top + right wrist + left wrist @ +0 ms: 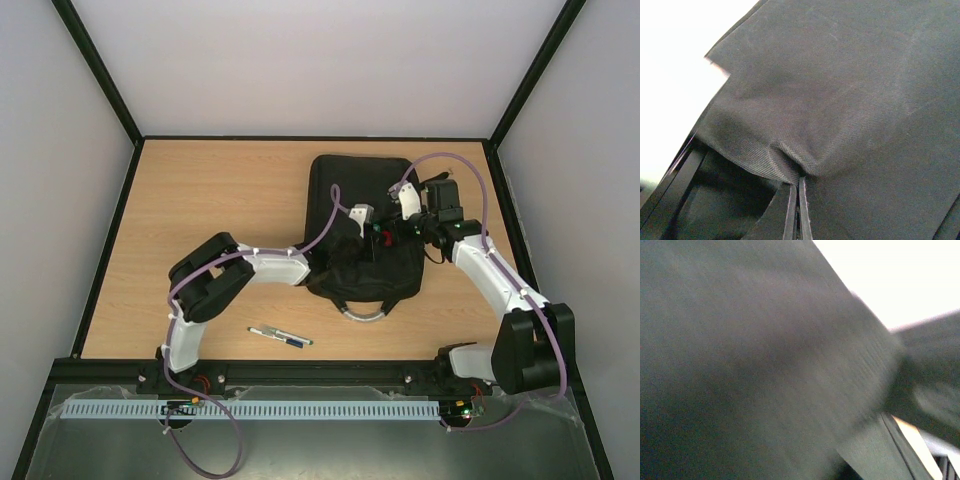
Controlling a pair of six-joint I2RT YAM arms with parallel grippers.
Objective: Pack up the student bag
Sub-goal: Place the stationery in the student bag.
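- The top view alone shows the whole layout. The student bag, a big black soft rectangle, lies on the wood-grain table, right of centre. Its grey loop handle points toward the near edge.
- Only that view also shows a slim white-and-blue pen, lying apart from the bag on the near side, left of the handle.
- From above, the left gripper and the right gripper meet over the bag's rumpled middle. Both are dark against dark cloth, so their jaws cannot be read there.
- The right wrist view fills in the detail. The right gripper has its two thin black fingers pressed together, nipping a fold of the bag's finely ribbed twill weave. The cloth puckers toward the tips.
- The left wrist view is a blur of dark fabric close to the lens. No fingers can be made out, so I cannot tell whether that gripper is open or closed.
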